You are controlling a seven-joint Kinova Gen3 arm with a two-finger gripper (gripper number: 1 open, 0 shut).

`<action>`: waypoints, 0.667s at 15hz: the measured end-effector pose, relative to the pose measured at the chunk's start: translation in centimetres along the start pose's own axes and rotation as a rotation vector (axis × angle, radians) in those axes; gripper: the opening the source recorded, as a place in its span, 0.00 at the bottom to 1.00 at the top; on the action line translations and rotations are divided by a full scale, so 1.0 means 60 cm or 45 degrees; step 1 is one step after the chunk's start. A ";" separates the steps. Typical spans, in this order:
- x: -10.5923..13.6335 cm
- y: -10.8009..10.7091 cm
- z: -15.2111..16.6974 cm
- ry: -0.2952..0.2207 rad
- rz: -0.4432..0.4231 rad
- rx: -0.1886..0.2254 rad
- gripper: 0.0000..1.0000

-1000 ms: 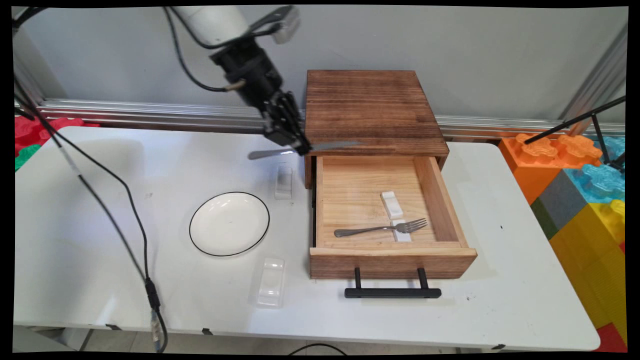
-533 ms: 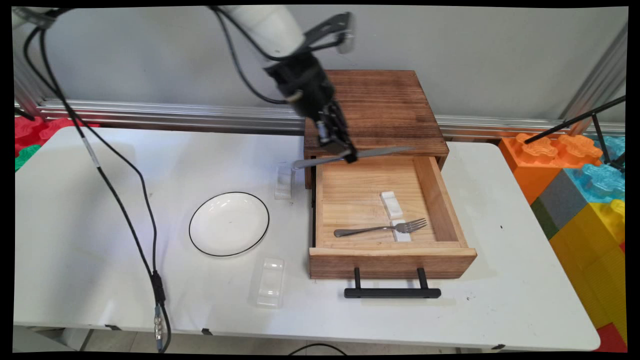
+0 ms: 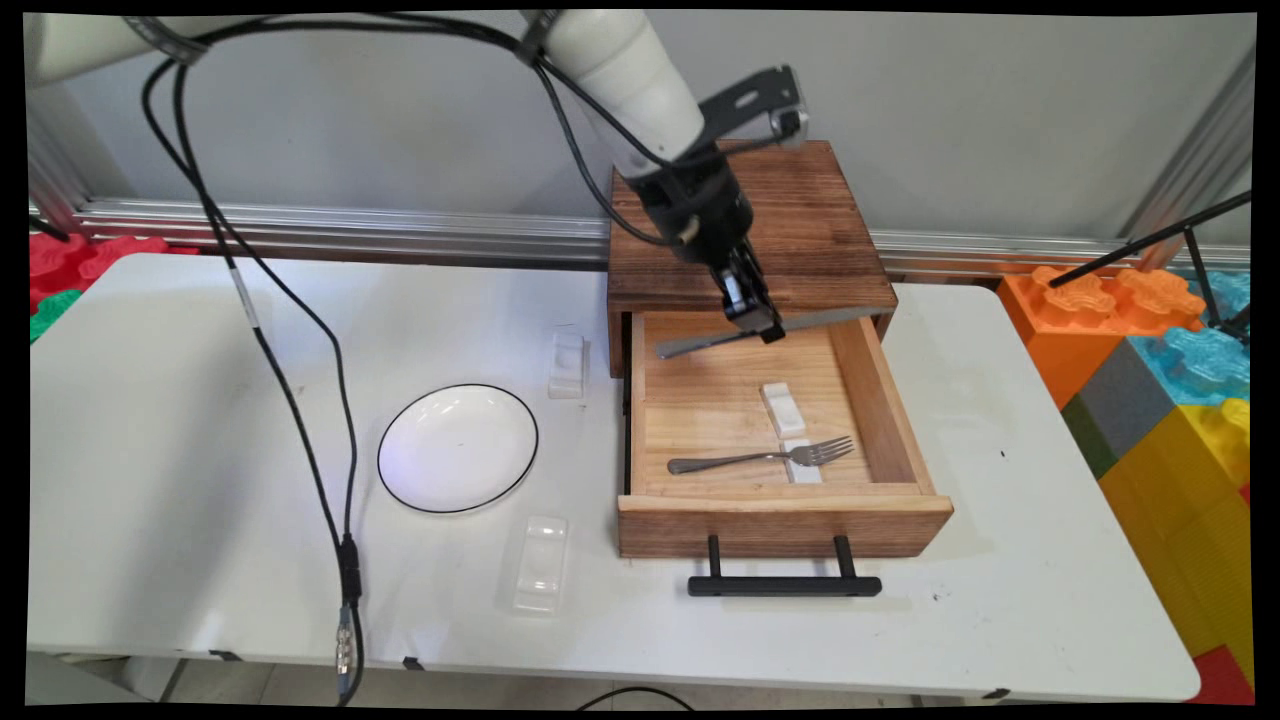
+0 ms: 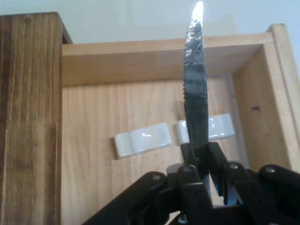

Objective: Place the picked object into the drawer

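gripper (image 3: 765, 328) clenched on a table knife (image 3: 760, 331), above the open drawer (image 3: 880, 400).
knife held level, crosswise, over the drawer's back; two white rests (image 4: 142, 139) and a fork (image 3: 765, 457) lie below.

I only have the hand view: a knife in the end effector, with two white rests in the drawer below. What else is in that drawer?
Observer: A fork lies near the front wall of the drawer, across the nearer white rest.
Operator: Is the other one free?
Observer: Yes, the farther white rest carries nothing. The knife in the end effector hangs over the drawer's back part.
Operator: Anything outside the drawer?
Observer: On the table, left of the drawer, are a black-rimmed white plate, a far clear rest and a near clear rest.
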 end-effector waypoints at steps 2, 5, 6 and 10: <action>-0.002 -0.003 0.027 -0.013 -0.015 0.009 0.00; -0.012 -0.008 0.066 -0.025 -0.038 0.015 0.00; -0.015 -0.009 0.078 -0.022 -0.047 0.017 0.00; -0.028 -0.013 0.115 -0.022 -0.072 0.019 0.00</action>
